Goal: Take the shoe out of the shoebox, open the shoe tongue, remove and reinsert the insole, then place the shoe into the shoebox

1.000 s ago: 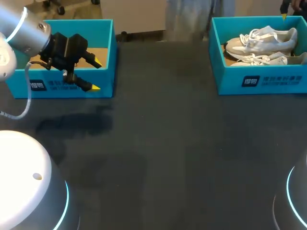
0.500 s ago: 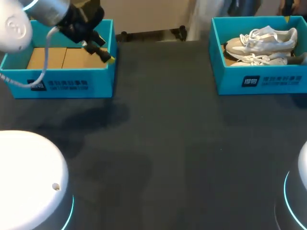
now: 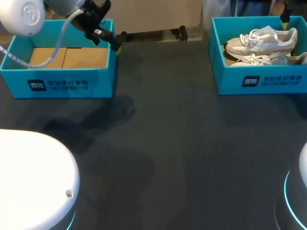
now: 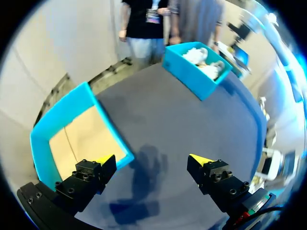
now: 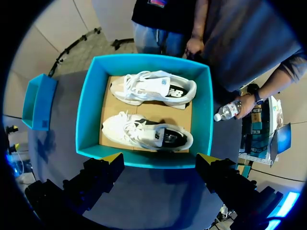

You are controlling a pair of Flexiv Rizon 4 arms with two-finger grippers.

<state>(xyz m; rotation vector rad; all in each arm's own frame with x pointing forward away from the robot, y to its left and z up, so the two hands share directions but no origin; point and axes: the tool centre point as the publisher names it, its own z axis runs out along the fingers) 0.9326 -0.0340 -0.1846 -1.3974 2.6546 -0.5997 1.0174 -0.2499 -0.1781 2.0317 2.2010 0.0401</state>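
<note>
At the table's far right, two white shoes [image 3: 261,40] are seen lying side by side in the teal shoebox [image 3: 261,81]. The right gripper [image 5: 160,158] is held above it, fingers spread wide and gripping nothing. The left gripper [image 4: 152,160] is likewise spread and unloaded, apparently raised over the far corner of a second teal box [image 3: 57,86] with a cardboard floor.

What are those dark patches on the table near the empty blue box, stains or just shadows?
Likely shadows. Head view: a soft-edged dark patch lies on the table in front of the empty shoebox. Left wrist view: a gripper-like shadow falls on the table ahead of the left gripper. Right wrist view: the shoes look evenly lit.
</note>
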